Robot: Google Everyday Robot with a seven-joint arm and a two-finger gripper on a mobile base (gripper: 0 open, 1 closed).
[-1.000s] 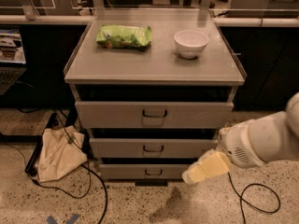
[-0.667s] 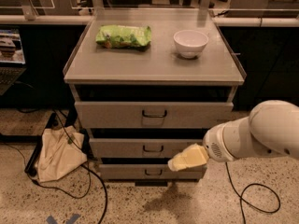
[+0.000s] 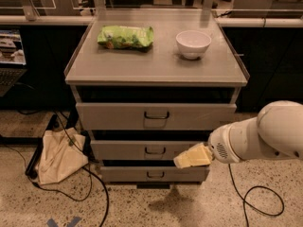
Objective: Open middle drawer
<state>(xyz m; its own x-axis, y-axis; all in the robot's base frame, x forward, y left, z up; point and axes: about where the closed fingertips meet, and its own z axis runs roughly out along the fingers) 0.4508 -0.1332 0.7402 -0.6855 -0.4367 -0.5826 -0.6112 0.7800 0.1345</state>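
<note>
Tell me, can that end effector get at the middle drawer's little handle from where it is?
Probably yes. The end effector hangs in front of the middle drawer, just right of and slightly below its handle, and nothing shows between them.

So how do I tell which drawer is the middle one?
Find the grey cabinet with a green bag and white bowl on top. Three drawer fronts are stacked on it; the middle drawer is second down. It is shorter than the top drawer, taller than the bottom drawer, and the yellowish gripper is by its right end.
</note>
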